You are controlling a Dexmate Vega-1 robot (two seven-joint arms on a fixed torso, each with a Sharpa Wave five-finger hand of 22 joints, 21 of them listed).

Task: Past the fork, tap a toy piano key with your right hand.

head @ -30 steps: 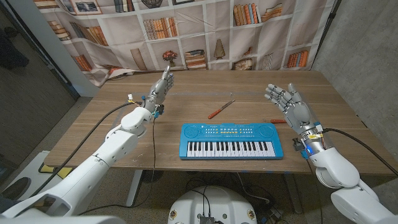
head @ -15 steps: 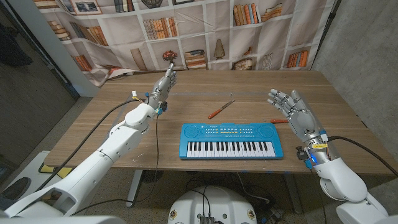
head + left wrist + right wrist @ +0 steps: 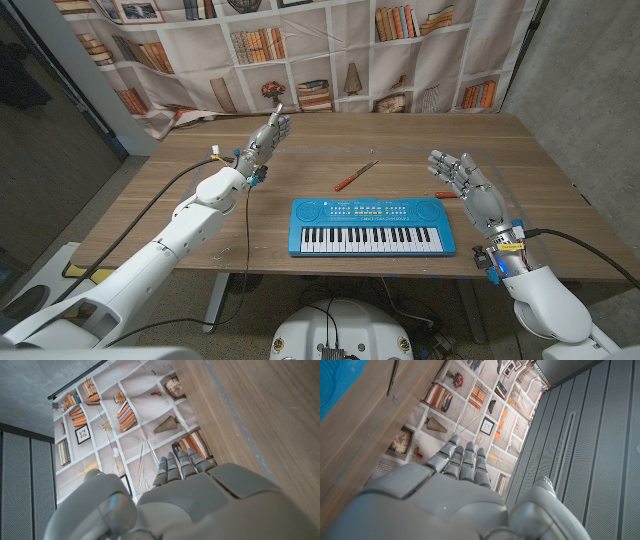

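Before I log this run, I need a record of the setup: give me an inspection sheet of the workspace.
Surface: wooden table, bare grain, no spills seen.
Job's things: blue toy piano near the front edge; knife with a red handle lies beyond it, apart.
Clutter: small red-handled item right of the piano, partly hidden by the right hand.
Hands: left hand raised over the far left corner, holding nothing; right hand raised, fingers spread, right of the piano.
Cables: black cable hangs from the left arm; another at the right forearm.
Surroundings: bookshelf-print backdrop; nobody seen.
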